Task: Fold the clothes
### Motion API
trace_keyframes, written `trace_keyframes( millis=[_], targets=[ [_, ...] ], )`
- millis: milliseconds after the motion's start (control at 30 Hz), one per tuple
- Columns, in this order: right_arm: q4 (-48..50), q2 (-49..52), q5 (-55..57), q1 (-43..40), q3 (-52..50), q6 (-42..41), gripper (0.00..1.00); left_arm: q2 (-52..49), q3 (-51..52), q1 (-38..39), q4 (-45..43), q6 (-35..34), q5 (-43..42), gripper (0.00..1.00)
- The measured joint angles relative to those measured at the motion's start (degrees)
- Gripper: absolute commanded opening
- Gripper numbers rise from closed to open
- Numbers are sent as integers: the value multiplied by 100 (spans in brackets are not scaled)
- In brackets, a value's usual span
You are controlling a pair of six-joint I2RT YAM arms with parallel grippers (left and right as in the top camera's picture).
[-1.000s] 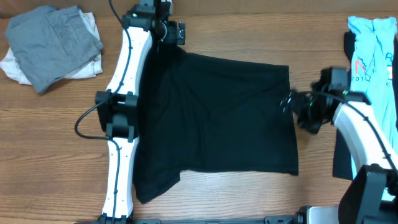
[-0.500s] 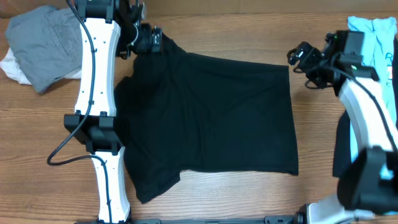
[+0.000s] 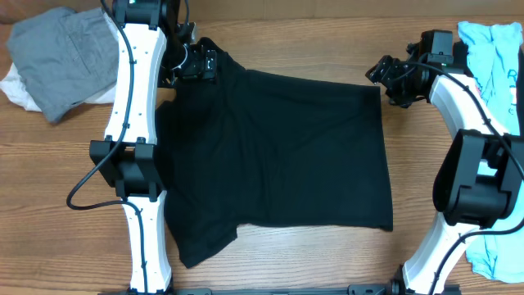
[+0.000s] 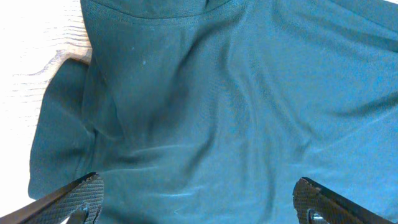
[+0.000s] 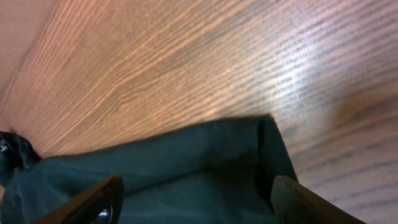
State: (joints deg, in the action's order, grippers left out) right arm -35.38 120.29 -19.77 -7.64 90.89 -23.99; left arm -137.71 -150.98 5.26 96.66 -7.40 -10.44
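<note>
My left gripper [image 3: 190, 62] stands wide apart and empty, with the neck end of the black T-shirt [image 3: 278, 156] directly below, between its fingertips [image 4: 87, 193]. I judge a fold needs that edge pinched. My right gripper [image 5: 196, 205] is parted too, holding nothing, the hem corner [image 5: 264, 134] just ahead between its tips. The shirt lies flat on the table [image 3: 49, 164]. Grey clothes [image 3: 65, 49] sit beyond my left jaws, a light-blue shirt [image 3: 491, 49] beyond my right.

White arms [image 3: 133, 82], black joints [image 3: 131, 157], black cables [image 3: 70, 197].
</note>
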Motion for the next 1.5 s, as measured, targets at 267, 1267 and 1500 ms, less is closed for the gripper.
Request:
trace_keyframes(
  millis=[267, 1267, 1500],
  targets=[
    [17, 396, 22, 131, 9, -68, 80, 0, 0, 0, 0, 0, 0, 100],
    [820, 675, 442, 146, 20, -455, 4, 0, 0, 0, 0, 0, 0, 100],
    [1008, 675, 944, 146, 20, -479, 4, 0, 0, 0, 0, 0, 61, 100]
  ],
)
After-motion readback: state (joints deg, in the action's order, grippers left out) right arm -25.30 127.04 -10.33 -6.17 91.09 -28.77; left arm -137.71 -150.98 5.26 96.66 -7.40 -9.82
